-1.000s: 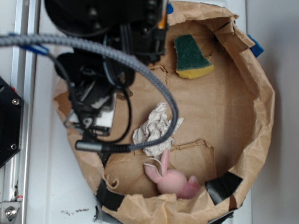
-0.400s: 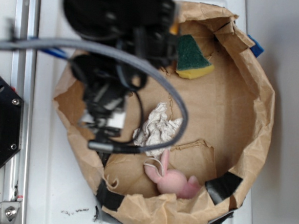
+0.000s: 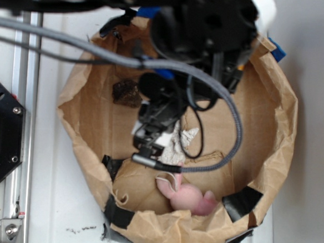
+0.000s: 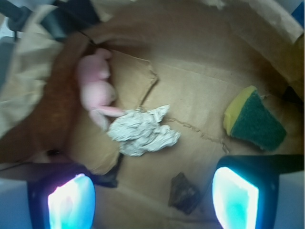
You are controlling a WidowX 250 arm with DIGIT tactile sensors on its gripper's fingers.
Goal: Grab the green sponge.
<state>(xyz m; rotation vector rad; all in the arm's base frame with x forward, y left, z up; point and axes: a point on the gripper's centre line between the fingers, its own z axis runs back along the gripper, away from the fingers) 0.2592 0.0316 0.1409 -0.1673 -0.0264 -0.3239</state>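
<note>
Sponge grabbing not yet done: hovering above the paper bag (image 3: 279, 113) with jaws spread wide and holding nothing, both glowing pads (image 4: 71, 202) showing at the bottom edge of the wrist view. Gripper (image 4: 152, 202) standing over the brown rock (image 4: 185, 192), not over the target.

Green sponge (image 4: 252, 119) lying on the bag floor at the right of the wrist view, just beyond the right pad, dark green face up and yellow foam edge turned toward the left. Hidden under the arm in the exterior view. Lying well apart from the white paper wad (image 4: 143, 131) and the pink toy rabbit (image 4: 97, 86).

Doing the step well, as a judgement: shifting toward the right in the wrist view until the sponge is sitting midway between the pads, then turning the wrist so the pads are meeting the long flat sides, not the corners. Descending slowly, keeping clear of the bag wall at the far right, which is close to the sponge. Closing gently, since foam is probably squeezing easily. Avoiding the rock during the sideways move.

Reading no brand, label or writing anywhere in either view; wrist view also somewhat blurred.
</note>
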